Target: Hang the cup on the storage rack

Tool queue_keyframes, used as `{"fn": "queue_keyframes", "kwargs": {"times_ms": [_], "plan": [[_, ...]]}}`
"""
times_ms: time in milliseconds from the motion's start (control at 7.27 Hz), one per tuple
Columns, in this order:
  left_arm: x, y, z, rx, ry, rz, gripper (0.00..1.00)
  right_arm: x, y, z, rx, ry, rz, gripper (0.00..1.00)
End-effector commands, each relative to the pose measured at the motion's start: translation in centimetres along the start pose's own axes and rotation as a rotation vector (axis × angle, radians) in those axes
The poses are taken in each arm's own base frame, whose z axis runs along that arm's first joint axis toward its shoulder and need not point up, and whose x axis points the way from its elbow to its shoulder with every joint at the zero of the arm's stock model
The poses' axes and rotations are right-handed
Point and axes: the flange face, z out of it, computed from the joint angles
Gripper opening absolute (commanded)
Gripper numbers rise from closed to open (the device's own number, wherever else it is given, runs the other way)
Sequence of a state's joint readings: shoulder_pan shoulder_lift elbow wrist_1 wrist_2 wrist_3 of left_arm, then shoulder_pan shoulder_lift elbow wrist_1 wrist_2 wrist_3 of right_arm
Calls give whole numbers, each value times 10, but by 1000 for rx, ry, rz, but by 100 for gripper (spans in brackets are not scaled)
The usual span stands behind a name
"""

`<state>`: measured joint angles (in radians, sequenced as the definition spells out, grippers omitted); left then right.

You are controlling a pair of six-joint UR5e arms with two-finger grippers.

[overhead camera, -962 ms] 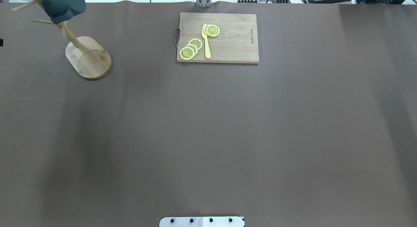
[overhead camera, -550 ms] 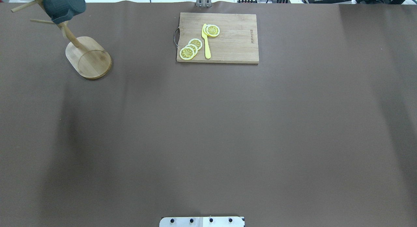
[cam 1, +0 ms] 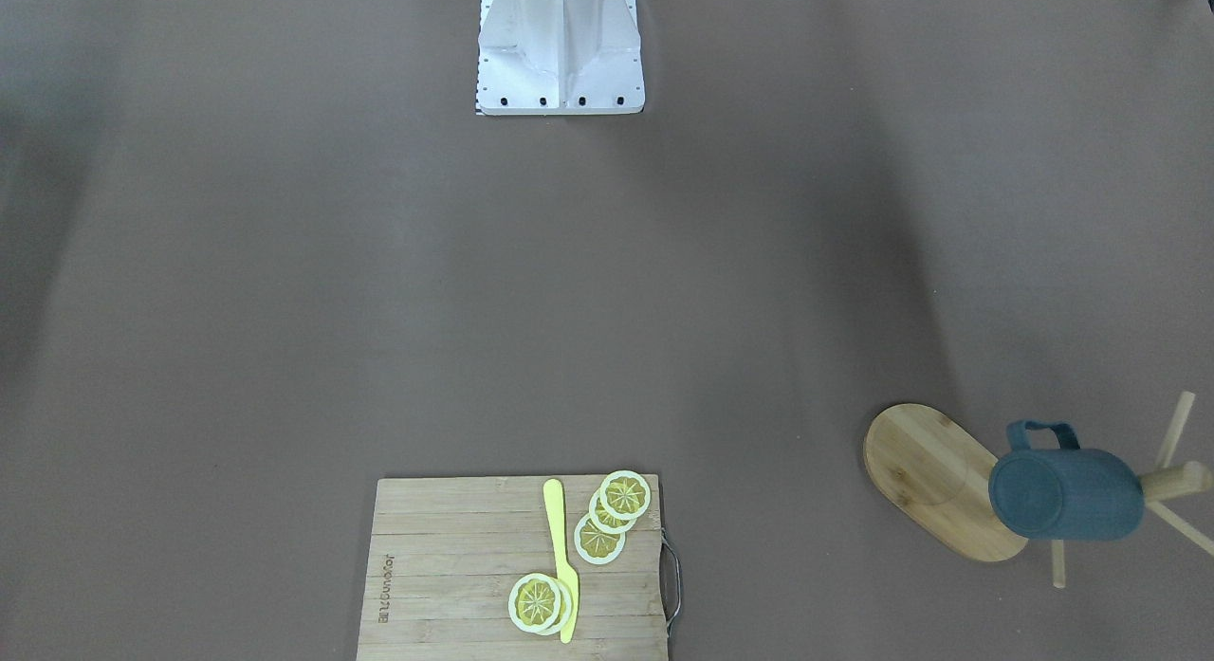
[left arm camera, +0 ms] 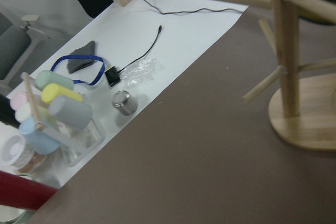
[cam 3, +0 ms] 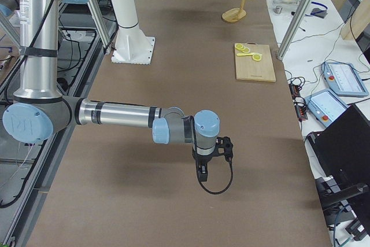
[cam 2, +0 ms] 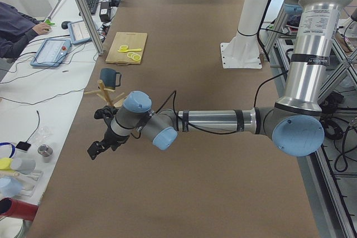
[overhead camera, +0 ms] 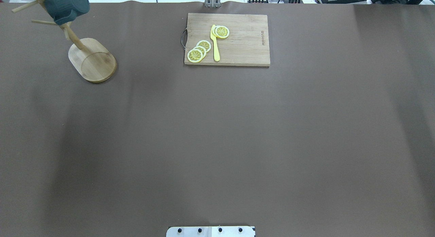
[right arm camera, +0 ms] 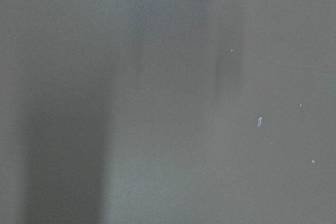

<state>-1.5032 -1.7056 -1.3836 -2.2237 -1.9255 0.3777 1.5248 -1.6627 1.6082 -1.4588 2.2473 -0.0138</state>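
No shift since a second ago beyond shadow drift.
Cup hung on storage rack, far left of the counter; left jaws and right jaws off it, the left wide open, the right's opening impossible to tell.

The cup, slate-blue and ribbed, hangs high on the rack with a peg inside its mouth and its squarish loop handle free, tipped onto its side. The front-facing view shows its closed bottom; its interior is hidden. The rack is light bamboo: a flat oval base, a round post standing upright at one end of it, and thin pegs angling outward. The other visible pegs are bare. It stands well apart from the cutting board, out beyond the board's end with the metal handle, in the overhead view's far left corner.
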Motion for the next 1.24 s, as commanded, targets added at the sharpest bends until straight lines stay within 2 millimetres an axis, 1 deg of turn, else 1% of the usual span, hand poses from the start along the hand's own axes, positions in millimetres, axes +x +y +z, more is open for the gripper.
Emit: {"fn": "queue_keyframes", "kwargs": {"times_ms": [0,138,275,412,550,688,825,962,1100], "plan": [[-19,1,-2,-216,103,-98,99,1,1,1,-3,1,2,100],[-17,0,-5,-287,194,-154,99,2,1,2,-4,0,2,100],[-14,4,-7,-330,259,-214,99,2,2,3,-5,1,3,100],[-2,11,-7,-407,367,-318,99,2,2,3,-5,1,3,100],[8,4,-14,-474,497,-485,99,2,2,3,-5,1,3,100],[21,3,-21,-534,607,-657,99,2,2,3,-5,1,4,100],[30,13,-28,-582,636,-791,99,2,2,3,-7,1,5,100],[43,33,-40,-571,627,-776,99,3,3,4,-9,1,7,100],[50,56,-37,-506,607,-735,99,3,2,3,-8,0,6,100]]}}
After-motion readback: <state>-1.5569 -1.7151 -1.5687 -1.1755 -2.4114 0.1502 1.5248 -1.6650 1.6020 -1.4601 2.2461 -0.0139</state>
